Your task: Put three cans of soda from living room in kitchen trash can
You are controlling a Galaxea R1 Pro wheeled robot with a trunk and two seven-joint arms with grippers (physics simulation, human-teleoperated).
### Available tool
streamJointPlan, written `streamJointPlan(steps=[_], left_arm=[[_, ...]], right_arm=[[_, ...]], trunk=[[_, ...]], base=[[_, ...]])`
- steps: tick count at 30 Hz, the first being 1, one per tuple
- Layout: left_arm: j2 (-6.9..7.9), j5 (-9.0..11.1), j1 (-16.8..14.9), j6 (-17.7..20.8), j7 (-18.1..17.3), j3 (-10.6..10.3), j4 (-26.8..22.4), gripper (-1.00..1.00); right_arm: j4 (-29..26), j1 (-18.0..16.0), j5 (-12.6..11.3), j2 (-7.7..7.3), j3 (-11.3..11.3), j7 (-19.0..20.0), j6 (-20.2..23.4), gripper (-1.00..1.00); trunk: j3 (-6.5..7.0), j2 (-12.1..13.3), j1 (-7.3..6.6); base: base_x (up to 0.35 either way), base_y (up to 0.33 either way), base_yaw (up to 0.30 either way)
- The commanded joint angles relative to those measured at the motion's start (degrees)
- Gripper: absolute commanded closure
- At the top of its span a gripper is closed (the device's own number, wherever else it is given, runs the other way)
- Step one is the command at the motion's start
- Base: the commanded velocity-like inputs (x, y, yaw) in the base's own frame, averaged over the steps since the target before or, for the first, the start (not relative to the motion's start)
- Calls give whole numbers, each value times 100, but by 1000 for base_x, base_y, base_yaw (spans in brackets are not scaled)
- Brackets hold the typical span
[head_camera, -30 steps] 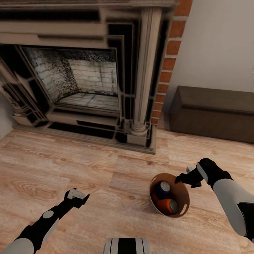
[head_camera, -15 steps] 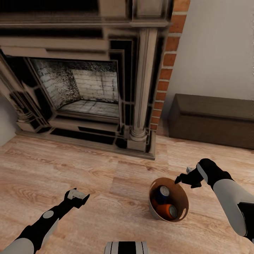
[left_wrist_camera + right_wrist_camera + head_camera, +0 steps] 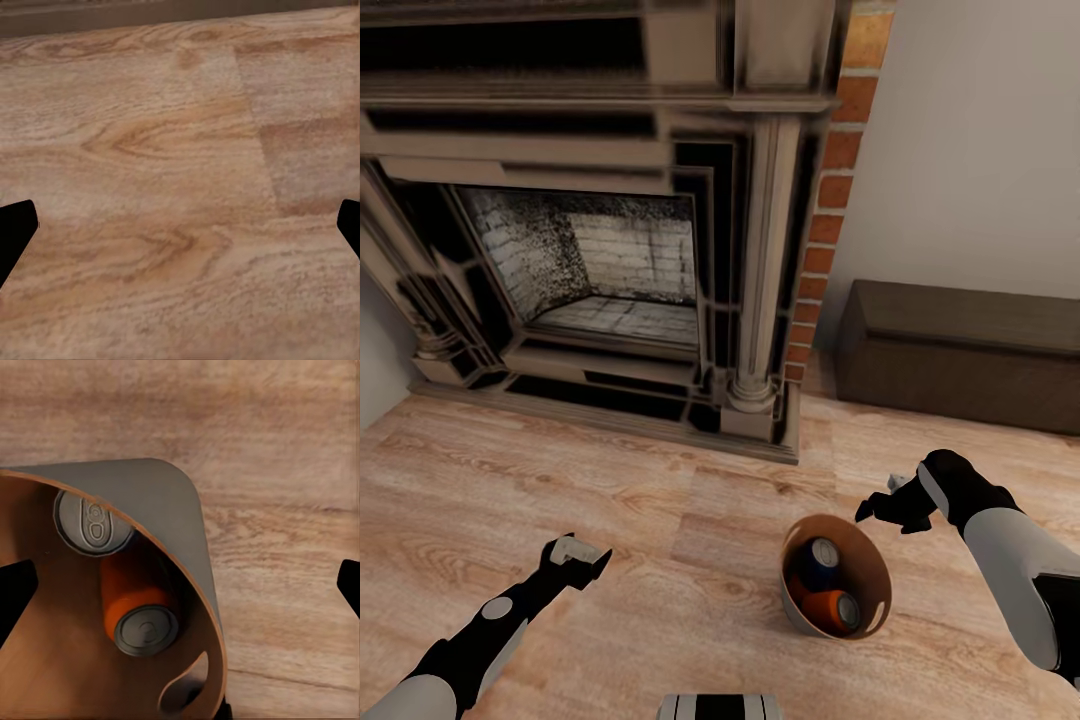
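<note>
Between the earlier head frames and this one the whole scene has slid down and the fireplace point(image 3: 620, 250) sits lower and smaller, consistent with camera or base motion rather than any displacement of objects; both arms hold the same pose relative to the body.

Location of task items: the tash can point(image 3: 872, 560) stands on the wood floor point(image 3: 660, 500) of the living room, in front of the fireplace's right column and well short of the dark low cabinet point(image 3: 960, 350). Inside it, two cans of soda are confirmed: a blue one point(image 3: 822, 556) standing upright with its silvery top up, and an orange one point(image 3: 830, 606) lying tilted, long axis slanting toward the bucket wall. The right wrist view shows the same pair, upright top point(image 3: 93, 520) and tilted orange can point(image 3: 139, 611). A third can may lie beneath them, but the bucket's depth hides it and this cannot be verified.

Right gripper point(image 3: 880, 508): hovering just above and beside the bucket's far right rim, not touching; fingers spread apart, holding nothing. Left gripper point(image 3: 585, 555): over bare floor, well apart from the bucket, fingers likewise parted and empty.

Judgement: the right arm is clearly the nearer. The rim lies just below and toward the robot from its fingertips, so a short descent onto that wall would likely secure the bucket for transport to the kitchen.
</note>
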Motion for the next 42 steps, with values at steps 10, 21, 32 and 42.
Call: streamJointPlan(steps=[10,21,32,42], left_arm=[[0,-1,0,8,21,-3,1,-100],[0,0,0,9,25,-3,0,-100],[0,-1,0,17,51,-3,-2,-100],[0,-2,0,18,52,-3,25,-100]], right_arm=[[0,0,1,-2,-1,-48,0,-100],[0,6,1,2,1,-63,0,-100],[-2,18,5,4,1,-63,0,-100],[-727,408,16,17,8,-48,0,-100]], trunk=[[180,403,-220],[377,844,-462],[575,1285,-703],[754,1686,-923]], base=[[0,0,0],[0,0,0],[0,0,0],[0,0,0]])
